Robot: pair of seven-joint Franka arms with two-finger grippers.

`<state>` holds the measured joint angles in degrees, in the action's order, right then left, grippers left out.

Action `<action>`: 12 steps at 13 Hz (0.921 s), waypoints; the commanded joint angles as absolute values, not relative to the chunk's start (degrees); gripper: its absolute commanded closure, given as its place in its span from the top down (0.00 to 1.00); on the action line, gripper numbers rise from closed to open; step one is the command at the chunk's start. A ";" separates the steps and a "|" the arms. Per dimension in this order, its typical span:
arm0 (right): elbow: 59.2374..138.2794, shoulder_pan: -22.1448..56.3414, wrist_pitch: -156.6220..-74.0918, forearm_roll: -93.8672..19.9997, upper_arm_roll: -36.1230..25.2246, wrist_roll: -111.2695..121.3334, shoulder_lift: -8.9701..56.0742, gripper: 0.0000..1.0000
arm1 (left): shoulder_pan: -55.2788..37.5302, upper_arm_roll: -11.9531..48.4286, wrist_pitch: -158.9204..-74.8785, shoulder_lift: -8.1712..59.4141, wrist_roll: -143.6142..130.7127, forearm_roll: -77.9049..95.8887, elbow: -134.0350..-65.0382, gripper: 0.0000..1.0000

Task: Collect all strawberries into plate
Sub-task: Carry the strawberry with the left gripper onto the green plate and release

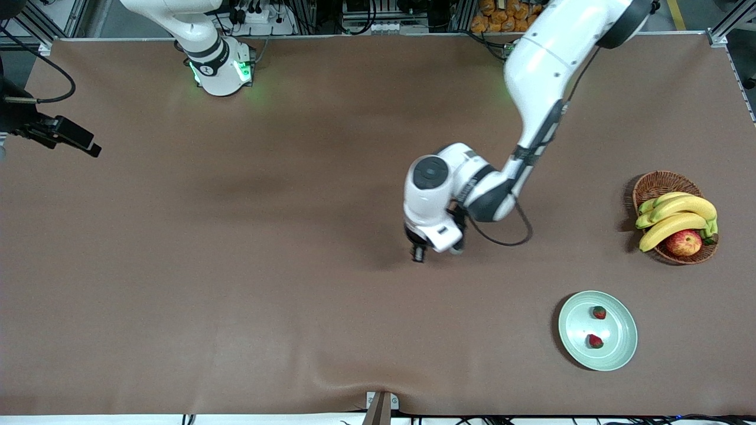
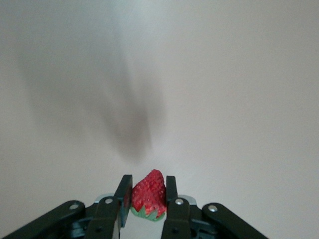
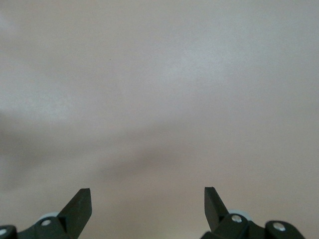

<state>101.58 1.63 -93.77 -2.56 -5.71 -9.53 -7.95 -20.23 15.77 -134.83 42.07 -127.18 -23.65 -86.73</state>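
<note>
Left gripper (image 2: 148, 199) is over bare table (image 1: 236, 265) near the middle, and its fingers (image 2: 124, 191) are closed on the third strawberry (image 2: 148, 198). The berry sits pinched between the pads with its tip pointing out and its green cap toward the wrist. In the front view the wrist housing hides the berry, so we rely on the left wrist view for the hold.

Two strawberries (image 1: 599, 312) (image 1: 595, 340) already lie in the plate (image 1: 626, 348). The plate sits toward the left arm's end of the table and nearer the front camera than the basket (image 1: 649, 183) of bananas (image 1: 679, 215) and an apple (image 1: 684, 242).

Right gripper (image 3: 147, 199) is spread wide with nothing in it. We see only bare table under it. That arm waits at its own end.

We judge the step in hand to be the carry of the last berry. The pick looks done and the drop is not yet made.

The next move calls for a swing over to the plate. The release should come low over a bare patch, clear of the two berries there, so the berry does not roll off the shallow rim.
</note>
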 commanded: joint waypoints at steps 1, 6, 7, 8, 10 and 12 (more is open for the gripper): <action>99.78 -0.44 -95.27 -1.14 -4.39 -10.72 -6.00 1.00 | -10.50 16.17 -134.21 39.99 -120.18 -25.05 -87.89 0.00; 92.90 -2.02 -94.13 -1.76 -4.31 -10.20 -0.88 1.00 | 5.86 16.17 -134.30 40.34 -106.11 -25.14 -87.89 0.00; 92.47 -2.02 -94.39 -1.76 -4.31 -10.11 -0.27 1.00 | 8.06 16.26 -134.30 40.34 -103.73 -25.05 -87.89 0.00; 91.50 -2.02 -94.13 -1.76 -4.31 -10.11 0.61 1.00 | 10.00 16.26 -134.30 40.43 -101.88 -24.79 -87.89 0.00; 91.49 -1.93 -93.69 -1.67 -4.13 -10.20 0.62 1.00 | 10.81 16.35 -135.43 41.56 -98.37 -24.52 -87.63 0.00; 91.41 -2.02 -92.47 -1.67 -4.13 -10.02 0.62 1.00 | 11.60 16.26 -136.66 43.23 -95.37 -24.35 -85.79 0.00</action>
